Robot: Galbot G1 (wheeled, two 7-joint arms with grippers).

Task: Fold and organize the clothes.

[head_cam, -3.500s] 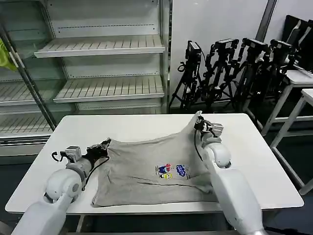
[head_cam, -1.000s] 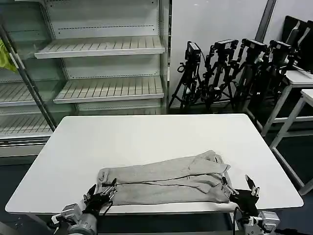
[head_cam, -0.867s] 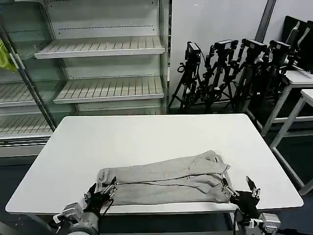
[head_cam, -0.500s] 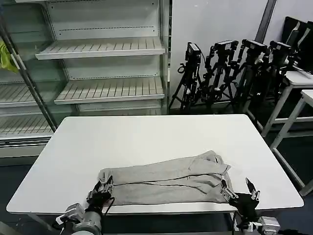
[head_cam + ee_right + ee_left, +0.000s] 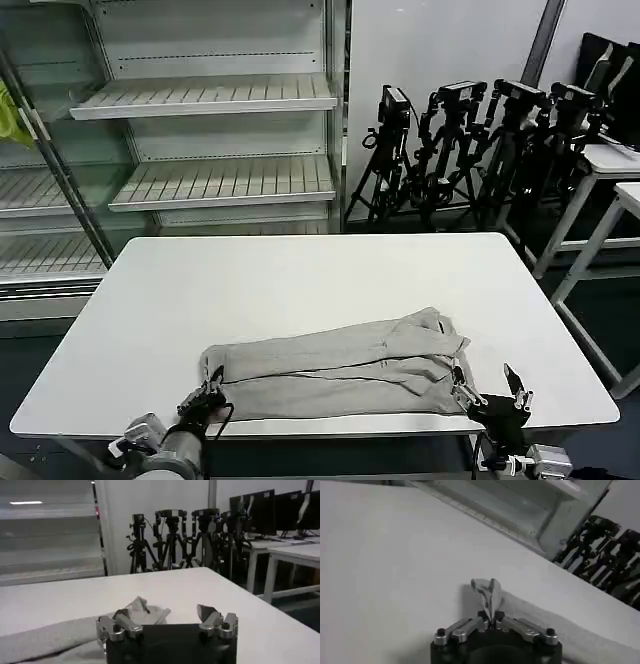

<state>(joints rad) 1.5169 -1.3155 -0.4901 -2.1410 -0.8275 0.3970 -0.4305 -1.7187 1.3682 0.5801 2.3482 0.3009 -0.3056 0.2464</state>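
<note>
Head view: the folded grey shirt (image 5: 335, 365) lies across the lower centre of the white table (image 5: 300, 275). The left gripper (image 5: 207, 398) pinches its lower-left corner; the right gripper (image 5: 487, 391) stands spread at its right end.

Left wrist view: fingers (image 5: 485, 622) clamp a raised fabric fold.

Right wrist view: the jaws gape, cloth beside one finger (image 5: 122, 620).

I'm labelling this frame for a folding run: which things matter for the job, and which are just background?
In the job:
grey shirt, folded lengthwise on the white table
left gripper, shut on the shirt's corner
right gripper, open at the other end

Background:
shelving
camera tripods
yellow-green cloth
</note>
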